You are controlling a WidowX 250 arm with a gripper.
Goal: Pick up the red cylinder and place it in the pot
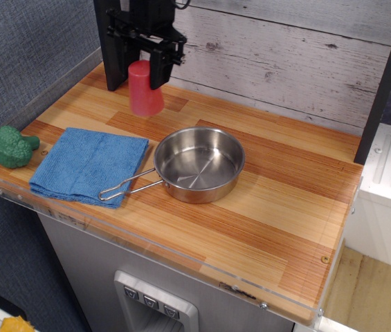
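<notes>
Gripper: the black gripper (144, 61) hangs at the back left of the counter, in front of the grey plank wall (285, 55), its two fingers clamped on the upper part of the red cylinder (144, 90)
Red cylinder: held between the fingers with its top up inside the jaws and its lower half hanging free below them; its base appears raised off the wood, tilted slightly, with a faint shadow beneath
Finger positions: one finger (160, 68) shows dark against the cylinder's right side; the left one is partly hidden behind the red body
Pot: the shiny steel pot (199, 163) sits mid-counter, in front of and to the right of the cylinder and well apart from it; its inside holds only reflections
Pot handle: a thin wire loop (124, 187) runs out to the lower left, its end lying over the edge of the blue cloth (88, 164)
Blue cloth: folded flat on the wooden counter (264, 207), left of the pot and in front of the gripper
Green toy: a knobbly green piece shaped like broccoli (13, 146) rests at the far left edge, beside the cloth
</notes>
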